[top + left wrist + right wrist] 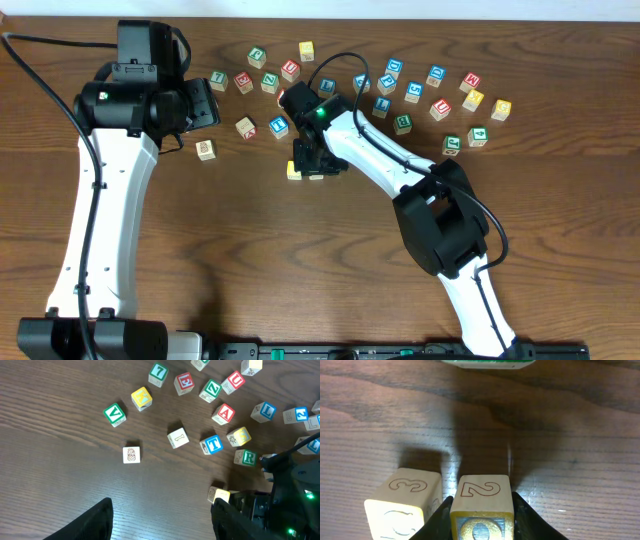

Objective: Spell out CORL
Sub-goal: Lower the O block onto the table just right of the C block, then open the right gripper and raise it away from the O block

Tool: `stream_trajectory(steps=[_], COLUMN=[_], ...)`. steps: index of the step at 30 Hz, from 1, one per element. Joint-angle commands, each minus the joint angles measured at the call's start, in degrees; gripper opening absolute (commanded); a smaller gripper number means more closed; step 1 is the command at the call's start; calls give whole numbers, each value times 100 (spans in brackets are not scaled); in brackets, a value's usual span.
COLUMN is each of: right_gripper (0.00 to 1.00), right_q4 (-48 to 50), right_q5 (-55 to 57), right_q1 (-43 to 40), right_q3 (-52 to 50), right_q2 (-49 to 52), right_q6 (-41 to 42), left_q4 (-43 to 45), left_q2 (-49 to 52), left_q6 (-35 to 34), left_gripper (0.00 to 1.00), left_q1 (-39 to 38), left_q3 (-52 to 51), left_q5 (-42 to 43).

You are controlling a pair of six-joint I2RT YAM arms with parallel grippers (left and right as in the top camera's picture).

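Right fingers (524, 515) around pale block, yellow block just beside.

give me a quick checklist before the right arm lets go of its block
1. Right gripper around the 2 block: ok.
2. 2 block seated flat on the table: cannot tell, its base is out of view.
3. 2 block side by side with the 3 block, with a narrow gap: ok.
4. Front faces read C then O: cannot tell, both are cut off.
5. R block and L block visible among the loose blocks: ok.
6. Left gripper open, empty and away from the pair: ok.
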Motion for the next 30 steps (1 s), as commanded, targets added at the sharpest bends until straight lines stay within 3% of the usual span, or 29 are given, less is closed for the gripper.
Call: stream_trajectory(steps=[1, 16, 22, 30], right_gripper=[35, 37, 46, 49], right_q4=[13, -313, -516, -699], right_q5=[168, -72, -72, -74], right_q1=[61, 57, 57, 44], right_q3=[-44, -17, 42, 46], right_q2=[83, -120, -378, -798], right_q6=[59, -96, -144, -229], left_q4=[-15, -11, -11, -11], left_q2=[44, 44, 44, 44], left_q6=[114, 114, 116, 116], left_gripper=[62, 62, 62, 62], left_q1=[7, 7, 7, 9], left_q3=[17, 17, 17, 17], left_q5=[9, 9, 9, 9])
